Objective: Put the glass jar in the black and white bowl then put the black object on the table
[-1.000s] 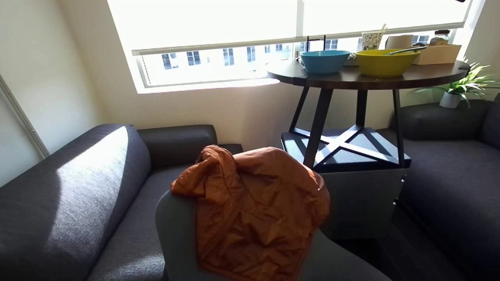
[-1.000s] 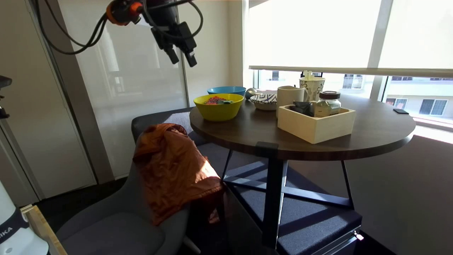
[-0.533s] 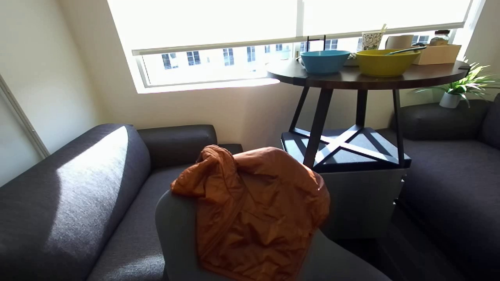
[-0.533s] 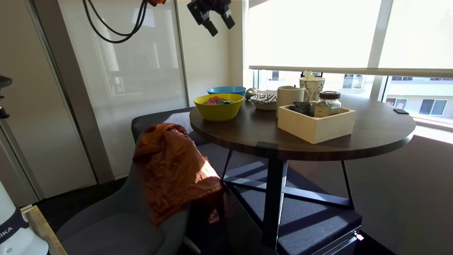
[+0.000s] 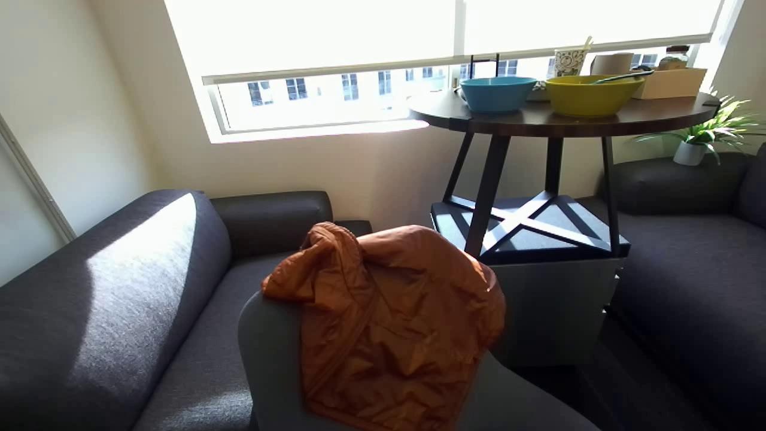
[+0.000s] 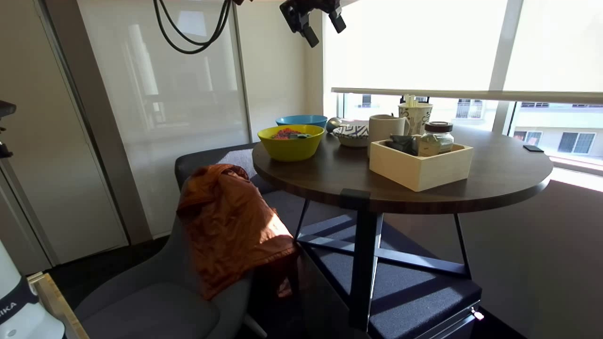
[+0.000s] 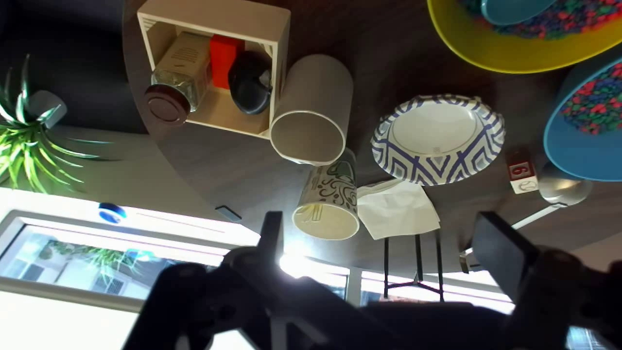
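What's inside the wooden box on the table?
A glass jar, a red thing and a black object. Anything underneath them is covered, so I can't see it.

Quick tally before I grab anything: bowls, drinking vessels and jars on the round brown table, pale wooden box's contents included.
Bowls: 3 (yellow round bowl, blue round bowl, white zigzag-patterned bowl)
Drinking vessels: 2 (beige cylindrical mug, white swirl-patterned cup)
Jars: 1 (brown-lidded glass jar)
Total: 6

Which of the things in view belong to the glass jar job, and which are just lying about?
For the job: glass jar, patterned bowl, black object, round table.

Just lying about: wooden box (though it holds the jar and black object), yellow bowl, blue bowl, mug, patterned cup, orange jacket, potted plant.
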